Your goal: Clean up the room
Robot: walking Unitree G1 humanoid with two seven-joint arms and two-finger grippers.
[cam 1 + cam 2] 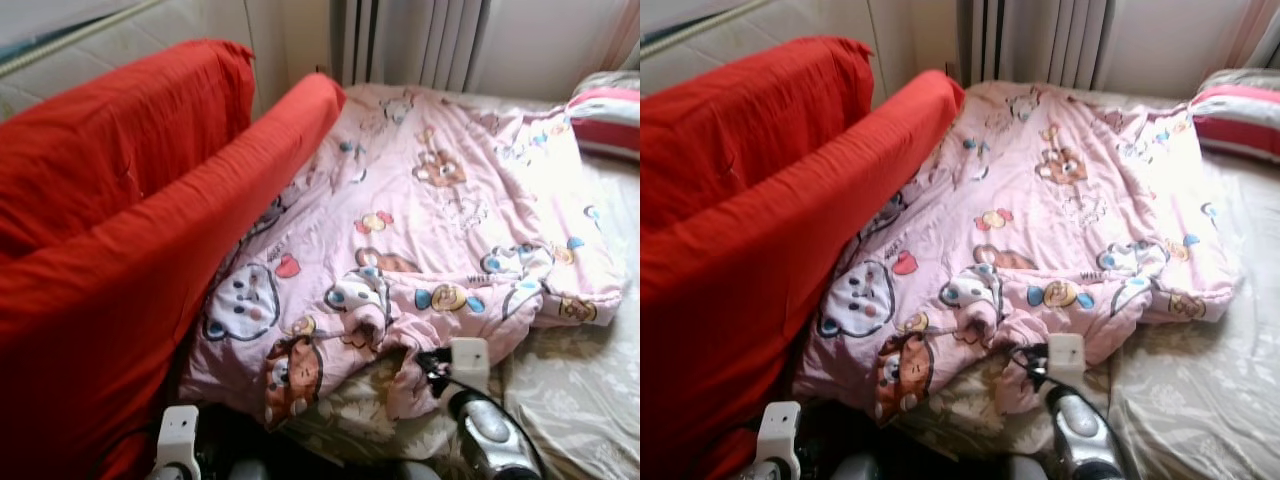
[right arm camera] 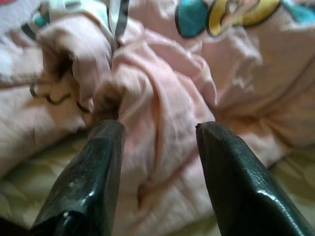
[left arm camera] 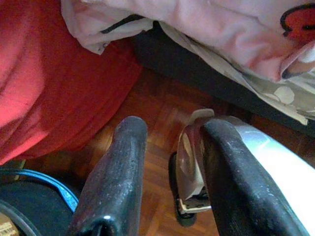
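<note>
Nearest, the left gripper (image 3: 167,177) hangs low over the wood floor (image 3: 157,113) beside the red cover (image 1: 110,250), its fingers apart and empty. The right gripper (image 2: 157,172) sits at the bed's near edge, its fingers spread either side of a bunched fold of the pink blanket (image 1: 420,220). That blanket lies rumpled across the mattress (image 1: 590,400), with a striped pillow (image 1: 610,115) at the far corner.

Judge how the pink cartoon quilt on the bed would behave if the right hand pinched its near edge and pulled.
The pink quilt would likely be floppy: it lies in soft folds. A pinch by the open right hand would probably lift just a bunched fold. Its puffy look suggests light weight, though the sheet may drag on it.
</note>
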